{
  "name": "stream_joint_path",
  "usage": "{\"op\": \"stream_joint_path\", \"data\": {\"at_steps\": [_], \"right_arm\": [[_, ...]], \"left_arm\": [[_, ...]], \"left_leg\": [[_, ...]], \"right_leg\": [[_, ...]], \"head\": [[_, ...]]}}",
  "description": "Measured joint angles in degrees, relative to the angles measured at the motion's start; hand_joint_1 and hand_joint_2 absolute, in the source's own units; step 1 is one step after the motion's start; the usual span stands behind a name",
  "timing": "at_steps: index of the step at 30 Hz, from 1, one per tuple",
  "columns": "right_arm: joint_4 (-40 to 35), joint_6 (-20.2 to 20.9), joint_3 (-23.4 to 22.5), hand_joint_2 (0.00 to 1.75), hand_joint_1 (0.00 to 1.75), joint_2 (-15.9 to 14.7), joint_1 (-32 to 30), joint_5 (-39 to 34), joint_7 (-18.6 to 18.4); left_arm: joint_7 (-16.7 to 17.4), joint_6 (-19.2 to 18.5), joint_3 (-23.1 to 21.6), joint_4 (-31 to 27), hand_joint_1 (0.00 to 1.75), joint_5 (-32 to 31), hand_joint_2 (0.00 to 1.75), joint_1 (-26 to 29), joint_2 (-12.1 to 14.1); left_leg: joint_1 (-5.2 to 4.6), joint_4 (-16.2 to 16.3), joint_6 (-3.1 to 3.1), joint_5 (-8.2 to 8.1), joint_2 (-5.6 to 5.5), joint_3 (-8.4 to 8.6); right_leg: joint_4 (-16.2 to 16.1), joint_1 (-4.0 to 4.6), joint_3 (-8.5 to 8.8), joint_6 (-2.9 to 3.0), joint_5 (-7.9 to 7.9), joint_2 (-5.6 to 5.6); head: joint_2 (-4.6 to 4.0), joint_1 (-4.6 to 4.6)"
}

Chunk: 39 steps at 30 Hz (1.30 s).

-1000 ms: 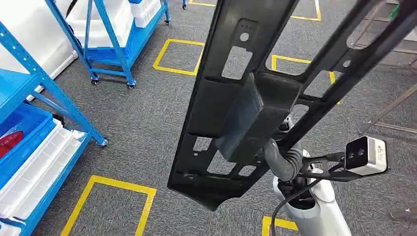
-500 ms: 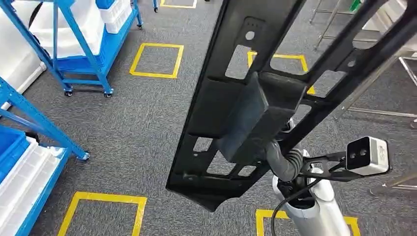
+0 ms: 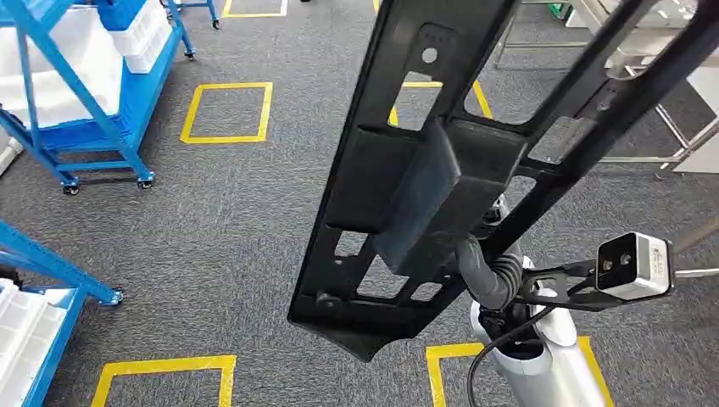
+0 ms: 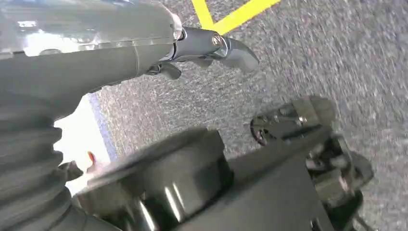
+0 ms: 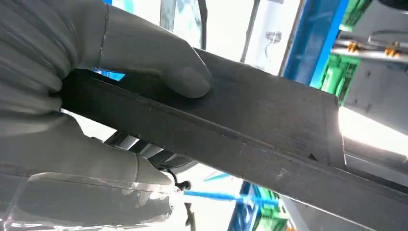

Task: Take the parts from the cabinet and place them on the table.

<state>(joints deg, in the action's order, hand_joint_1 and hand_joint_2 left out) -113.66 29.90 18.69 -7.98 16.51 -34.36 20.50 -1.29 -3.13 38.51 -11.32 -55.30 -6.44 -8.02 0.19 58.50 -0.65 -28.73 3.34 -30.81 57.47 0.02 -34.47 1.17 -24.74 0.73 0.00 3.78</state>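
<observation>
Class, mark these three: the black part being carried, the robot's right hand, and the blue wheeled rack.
black part (image 3: 398, 182), head view, on its raised middle block.
right hand (image 5: 144, 48), right wrist view, on the thumb pressing the part.
blue wheeled rack (image 3: 51, 68), head view, on a slanted blue strut.

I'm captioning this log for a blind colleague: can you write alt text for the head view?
A long black plastic panel with rectangular cutouts is held up close to the camera by the right robot hand. Beneath lies grey carpet with yellow taped squares, and a blue wheeled shelving cart stands at upper left.
</observation>
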Motion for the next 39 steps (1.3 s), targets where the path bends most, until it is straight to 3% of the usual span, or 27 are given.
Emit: {"op": "stream_joint_path", "data": {"at_steps": [1,2,4,5,6,8,9,10,14,15,16,17,19,20,21,23,24,25,29,30,31,33,34,35,36,37,39], "right_arm": [[0.0,0.0,0.0,1.75,1.66,0.0,0.2,0.0,0.0],[0.0,0.0,0.0,1.75,1.66,0.0,0.2,0.0,0.0],[0.0,0.0,0.0,1.75,1.66,0.0,0.0,0.0,0.0],[0.0,0.0,0.0,1.75,1.66,0.0,0.0,0.0,0.0],[0.0,0.0,0.0,1.75,1.66,0.0,0.0,0.0,0.0],[0.0,0.1,0.1,1.75,1.66,0.0,0.0,0.0,0.0],[0.0,0.3,0.1,1.75,1.66,0.0,0.0,-0.1,0.0],[0.0,0.4,0.1,1.75,1.66,0.0,0.0,-0.2,0.1],[0.0,0.7,0.1,1.75,1.66,0.1,-0.3,-0.4,0.1],[0.0,0.7,0.1,1.75,1.66,0.0,-0.5,-0.4,0.1],[0.0,0.8,0.1,1.75,1.66,0.0,-0.4,-0.4,0.2],[0.0,0.8,0.0,1.75,1.66,0.0,-0.4,-0.5,0.2],[0.0,0.8,0.1,1.75,1.66,0.0,-0.8,-0.4,0.2],[0.0,0.8,0.1,1.75,1.66,0.0,-0.9,-0.5,0.2],[0.0,0.8,0.1,1.75,1.66,0.0,-1.1,-0.5,0.2],[0.0,0.8,0.0,1.75,1.66,-0.1,-1.1,-0.4,0.2],[0.0,0.8,0.0,1.75,1.66,0.0,-1.1,-0.5,0.3],[0.0,0.8,0.0,1.75,1.66,-0.1,-1.1,-0.5,0.3],[0.0,1.1,0.0,1.75,1.66,-0.1,-1.2,-0.5,0.4],[0.0,1.2,0.0,1.75,1.66,-0.1,-1.2,-0.5,0.4],[0.0,1.7,0.0,1.75,1.66,-0.1,-1.0,-0.5,0.5],[0.0,2.1,0.0,1.75,1.66,0.0,-1.0,-0.6,0.6],[0.0,2.1,0.0,1.75,1.66,0.0,-1.1,-0.5,0.6],[0.0,2.1,0.0,1.75,1.66,0.0,-1.1,-0.5,0.6],[0.0,2.1,0.0,1.75,1.66,0.0,-1.1,-0.5,0.6],[0.0,2.1,0.0,1.75,1.66,0.0,-1.1,-0.5,0.6],[0.0,2.1,0.0,1.75,1.66,0.0,-1.1,-0.5,0.6]], "left_arm": [[0.0,0.0,0.0,0.0,0.00,0.0,1.75,0.0,0.0],[0.0,0.0,0.0,0.0,0.00,0.0,1.75,0.1,0.0],[-0.2,-0.1,0.0,0.0,0.00,0.1,1.75,0.1,0.0],[-0.2,-0.1,0.1,0.0,0.00,0.1,1.75,-0.1,0.0],[-0.2,-0.1,0.1,0.0,0.00,0.1,1.75,-0.2,0.0],[-0.2,-0.2,0.1,0.0,0.00,0.1,1.75,-0.1,0.0],[-0.1,-0.3,0.1,0.0,0.00,0.1,1.75,0.0,0.1],[-0.1,-0.5,0.1,0.0,0.00,0.1,1.75,0.2,0.1],[-0.1,-0.6,0.1,0.0,0.00,0.1,1.75,0.2,0.2],[-0.1,-0.6,0.1,0.0,0.00,0.1,1.75,0.1,0.1],[-0.1,-0.6,0.1,0.0,0.00,0.1,1.75,0.1,0.1],[-0.2,-0.6,0.1,0.0,0.00,0.1,1.75,0.1,0.1],[-0.2,-0.6,0.1,0.0,0.00,0.1,1.75,0.3,0.2],[-0.1,-0.6,0.1,0.0,0.00,0.1,1.75,0.4,0.2],[-0.1,-0.6,0.1,0.0,0.00,0.1,1.75,0.4,0.2],[-0.1,-0.6,0.1,0.0,0.00,0.1,1.75,0.3,0.2],[-0.1,-0.7,0.1,0.0,0.00,0.1,1.75,0.3,0.2],[-0.1,-0.7,0.1,0.0,0.00,0.1,1.75,0.3,0.2],[-0.1,-0.7,0.1,0.0,0.00,0.1,1.75,0.2,0.1],[0.0,-0.6,0.1,0.0,0.00,0.1,1.75,0.1,0.1],[0.4,-0.5,0.1,0.0,0.00,0.1,1.75,0.0,0.2],[0.8,-0.4,0.1,0.0,0.00,0.2,1.75,0.1,0.2],[0.8,-0.4,0.1,0.0,0.00,0.3,1.75,0.1,0.2],[0.8,-0.4,0.2,0.0,0.00,0.3,1.75,-0.1,0.2],[0.9,-0.4,0.1,0.0,0.00,0.3,1.75,-0.3,0.2],[0.9,-0.4,0.2,0.0,0.00,0.3,1.75,-0.3,0.2],[1.0,-0.4,0.2,0.0,0.00,0.1,1.75,-0.2,0.2]], "left_leg": [[0.01,2.5,-0.06,-1.66,-1.68,-1.12],[0.05,6.8,-0.15,-3.97,-2.47,-3.22],[0.05,15.5,-0.42,-7.28,-2.92,-7.67],[0.07,17.4,-0.48,-7.12,-2.92,-8.88],[0.14,16.2,-0.50,-5.56,-2.93,-8.54],[0.46,7.4,-0.48,0.01,-3.30,-4.70],[0.72,1.9,-0.46,2.72,-4.90,-2.33],[0.89,0.8,-0.43,1.62,-7.56,-1.87],[0.54,-0.2,0.80,2.06,-6.30,-1.74],[0.87,-0.9,1.37,2.43,-5.52,-1.38],[0.78,-1.1,1.69,2.46,-4.95,-1.13],[0.69,-1.2,1.93,2.45,-4.33,-1.14],[0.46,-1.2,2.09,2.34,-3.08,-1.17],[0.38,-1.1,2.14,2.28,-2.40,-1.20],[0.35,-1.1,2.10,2.18,-1.80,-1.13],[0.35,-1.1,1.91,1.97,-0.81,-0.86],[0.35,-1.1,1.70,1.82,-0.45,-0.61],[0.20,-1.1,1.45,1.65,-0.11,-0.40],[0.06,-1.3,0.20,1.23,1.43,0.00],[0.05,-1.1,-0.23,0.81,1.30,-0.09],[0.29,0.4,-0.41,-0.15,-0.58,-0.41],[0.34,8.9,-0.52,-4.72,-2.55,-4.45],[0.33,13.8,-0.61,-6.62,-2.85,-6.91],[0.34,16.9,-0.67,-7.25,-2.88,-8.59],[0.36,17.3,-0.65,-6.51,-2.88,-9.07],[0.38,15.0,-0.57,-4.44,-2.91,-8.18],[0.49,4.9,-0.30,1.34,-3.65,-3.64]], "right_leg": [[-0.1,-0.14,0.11,0.29,-0.01,-0.35],[-0.1,-0.15,0.13,0.58,-0.04,-0.68],[-0.1,-0.07,0.13,0.68,-0.11,-1.66],[0.0,-0.06,0.16,0.66,-0.14,-2.21],[0.1,-0.09,0.24,0.59,-0.20,-2.82],[0.4,-0.23,0.50,0.29,-0.45,-4.26],[0.8,-0.28,0.46,-0.03,-0.71,-4.92],[1.1,-0.16,0.03,-0.35,-0.79,-5.37],[0.9,-0.64,-0.81,-1.93,-0.15,-7.38],[1.3,-0.84,-0.85,-2.05,-0.56,-6.49],[3.3,-0.43,-1.71,-2.23,-1.95,-3.82],[7.0,-0.41,-3.60,-2.45,-3.95,-2.50],[15.9,-0.68,-8.18,-2.77,-7.49,-1.42],[18.8,-0.84,-9.79,-2.88,-7.99,-1.27],[18.3,-0.92,-9.62,-2.94,-6.96,-1.12],[10.0,-0.91,-5.37,-2.76,-2.41,-0.55],[4.6,-0.85,-2.30,-2.54,-0.24,0.39],[0.7,-0.46,-0.40,-2.15,-0.44,3.07],[0.6,0.32,-0.65,-0.92,-0.34,1.08],[0.0,-0.39,-0.17,-0.38,0.04,0.46],[-0.2,-0.32,0.03,-0.15,0.09,0.10],[-0.2,-0.27,0.08,0.41,0.02,-0.65],[-0.2,-0.18,0.06,0.46,0.00,-1.22],[-0.1,-0.11,0.07,0.47,-0.01,-1.71],[-0.1,-0.08,0.13,0.50,-0.05,-2.22],[0.0,-0.08,0.23,0.46,-0.08,-2.89],[0.3,-0.19,0.45,0.17,-0.28,-4.30]], "head": [[0.00,0.02],[0.00,0.00],[0.00,0.00],[0.00,0.00],[0.00,0.00],[0.00,0.00],[0.00,0.00],[0.00,0.00],[0.00,0.00],[0.00,0.00],[0.00,0.00],[0.00,0.00],[0.00,0.00],[0.00,0.00],[0.00,0.00],[0.00,0.00],[0.00,0.00],[0.00,0.00],[0.00,0.02],[0.00,0.02],[0.00,0.00],[0.00,0.00],[0.00,0.02],[0.00,0.02],[0.00,0.00],[0.00,0.00],[0.00,0.00]]}}
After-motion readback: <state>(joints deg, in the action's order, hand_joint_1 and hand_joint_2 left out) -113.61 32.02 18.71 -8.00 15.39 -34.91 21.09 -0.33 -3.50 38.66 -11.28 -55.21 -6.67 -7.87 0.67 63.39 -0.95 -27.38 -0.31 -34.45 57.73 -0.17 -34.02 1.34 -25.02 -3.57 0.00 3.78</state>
